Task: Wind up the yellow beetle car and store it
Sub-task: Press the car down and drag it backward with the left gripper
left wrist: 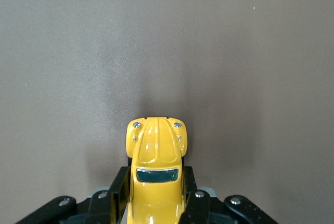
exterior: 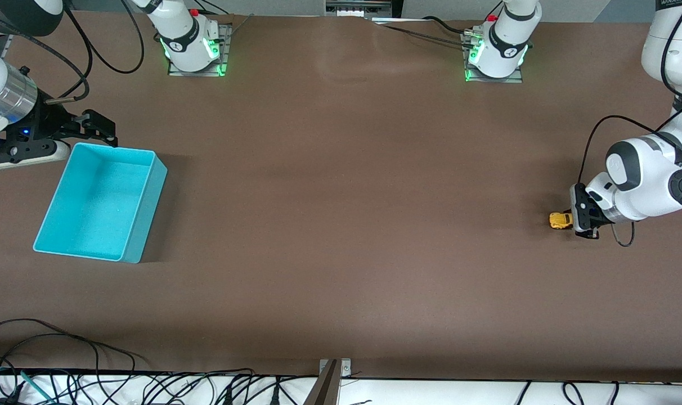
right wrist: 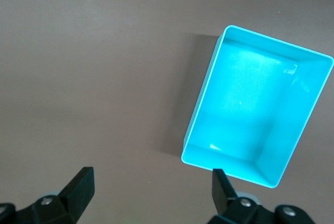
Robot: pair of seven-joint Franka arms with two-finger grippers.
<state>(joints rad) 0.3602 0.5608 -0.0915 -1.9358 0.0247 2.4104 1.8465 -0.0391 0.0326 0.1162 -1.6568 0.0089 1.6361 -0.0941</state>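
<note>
The yellow beetle car [exterior: 560, 220] is low at the brown table's surface at the left arm's end, its nose sticking out of my left gripper [exterior: 578, 220]. That gripper is shut on the car's rear half; in the left wrist view the car [left wrist: 155, 161] sits between the two black fingers [left wrist: 119, 190], bonnet and dark windscreen showing. My right gripper [exterior: 102, 128] hangs open in the air by a corner of the turquoise bin [exterior: 144, 216] at the right arm's end. Between its fingertips [right wrist: 79, 185] in the right wrist view lies only bare table, with the bin [right wrist: 201, 112] beside them.
The turquoise bin has nothing in it. The two arm bases [exterior: 193, 48] [exterior: 497, 53] stand along the table's edge farthest from the front camera. Cables [exterior: 65, 349] lie along the edge nearest that camera. A wide stretch of brown table separates bin and car.
</note>
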